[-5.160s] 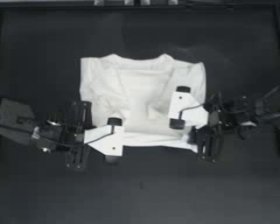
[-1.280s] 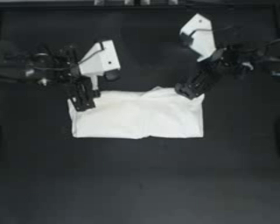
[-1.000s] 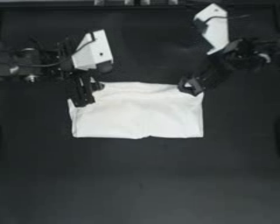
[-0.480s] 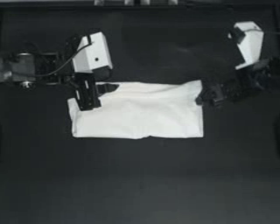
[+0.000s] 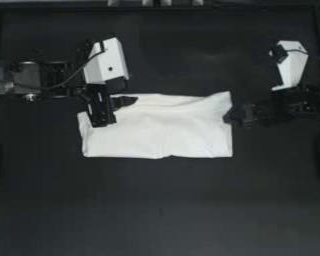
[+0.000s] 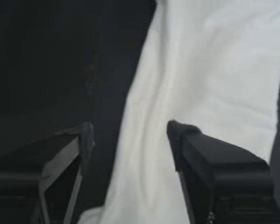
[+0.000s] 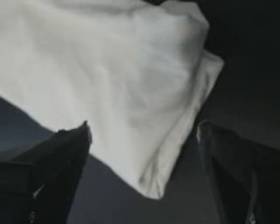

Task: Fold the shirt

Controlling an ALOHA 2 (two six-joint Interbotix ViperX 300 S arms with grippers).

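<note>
The shirt (image 5: 159, 127) lies folded into a wide white band just above the middle of the table (image 5: 163, 210), its long edges running from 9 to 3 o'clock. Its lower edge is fairly straight with a small dip near the middle; the upper edge is wavier and rises to a peak at the 2 o'clock corner. The left gripper (image 5: 101, 111) sits over the shirt's 10 o'clock corner, jaws spread, with 1 jaw over cloth and the other over bare table in the left wrist view (image 6: 127, 135). The right gripper (image 5: 235, 115) is just beside the shirt's 3 o'clock edge, jaws also spread and holding nothing; the right wrist view (image 7: 143, 131) shows the shirt's corner between them, apart from both. Open dark table surrounds the shirt, widest toward 6 o'clock.
</note>
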